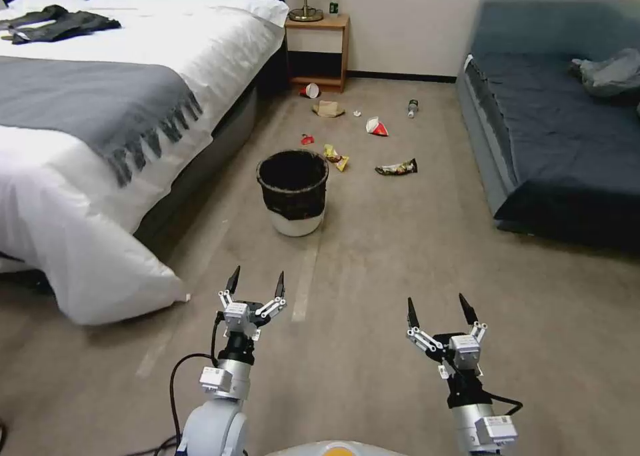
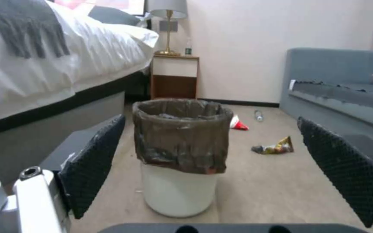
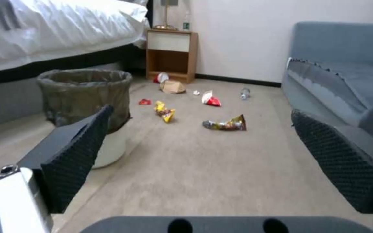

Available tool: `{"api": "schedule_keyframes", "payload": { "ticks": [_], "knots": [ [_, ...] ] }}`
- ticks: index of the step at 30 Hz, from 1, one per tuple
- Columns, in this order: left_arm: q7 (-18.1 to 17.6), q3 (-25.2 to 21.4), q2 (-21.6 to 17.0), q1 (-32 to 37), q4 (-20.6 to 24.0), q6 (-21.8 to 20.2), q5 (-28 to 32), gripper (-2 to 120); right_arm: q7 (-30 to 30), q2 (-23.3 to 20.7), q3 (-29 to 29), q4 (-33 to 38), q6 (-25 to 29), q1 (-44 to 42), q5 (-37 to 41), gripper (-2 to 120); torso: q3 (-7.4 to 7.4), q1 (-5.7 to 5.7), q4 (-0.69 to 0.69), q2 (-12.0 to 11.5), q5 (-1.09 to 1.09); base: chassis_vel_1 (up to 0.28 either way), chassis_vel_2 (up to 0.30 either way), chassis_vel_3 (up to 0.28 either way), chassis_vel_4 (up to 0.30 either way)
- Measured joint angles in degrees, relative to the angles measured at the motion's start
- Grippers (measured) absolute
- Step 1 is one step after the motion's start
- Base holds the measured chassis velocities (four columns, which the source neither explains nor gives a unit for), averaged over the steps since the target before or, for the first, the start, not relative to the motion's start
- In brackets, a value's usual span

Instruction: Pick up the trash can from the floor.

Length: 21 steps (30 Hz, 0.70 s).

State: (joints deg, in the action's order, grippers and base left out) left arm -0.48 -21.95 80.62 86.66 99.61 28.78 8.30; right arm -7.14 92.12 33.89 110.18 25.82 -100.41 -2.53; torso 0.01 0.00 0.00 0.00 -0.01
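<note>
We see the trash can [image 1: 293, 193] standing upright on the floor [image 1: 373, 269], just beside the bed [image 1: 100, 109], its black liner folded over the rim and upper half. Wrappers [image 1: 397, 168] and a paper cup [image 1: 311, 91] lie scattered on the carpet beyond it, toward the nightstand [image 1: 320, 49]. Our left gripper [image 1: 255, 283] hovers short of the can with fingers spread wide and empty; our right gripper [image 1: 439, 310] hangs alongside, well apart from the can, fingers equally wide
</note>
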Motion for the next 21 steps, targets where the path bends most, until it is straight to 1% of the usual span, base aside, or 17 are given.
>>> {"api": "schedule_keyframes", "payload": {
  "ticks": [21],
  "knots": [
    [-0.5, 0.0, 0.1, 0.1, 0.0, 0.3, 0.0, 98, 0.0, 0.0, 0.1, -0.3, 0.0, 0.0, -0.2, 100, 0.00, 0.00, 0.00, 0.0, 0.00, -0.199, 0.201, 0.204, -0.197]
  ]
}}
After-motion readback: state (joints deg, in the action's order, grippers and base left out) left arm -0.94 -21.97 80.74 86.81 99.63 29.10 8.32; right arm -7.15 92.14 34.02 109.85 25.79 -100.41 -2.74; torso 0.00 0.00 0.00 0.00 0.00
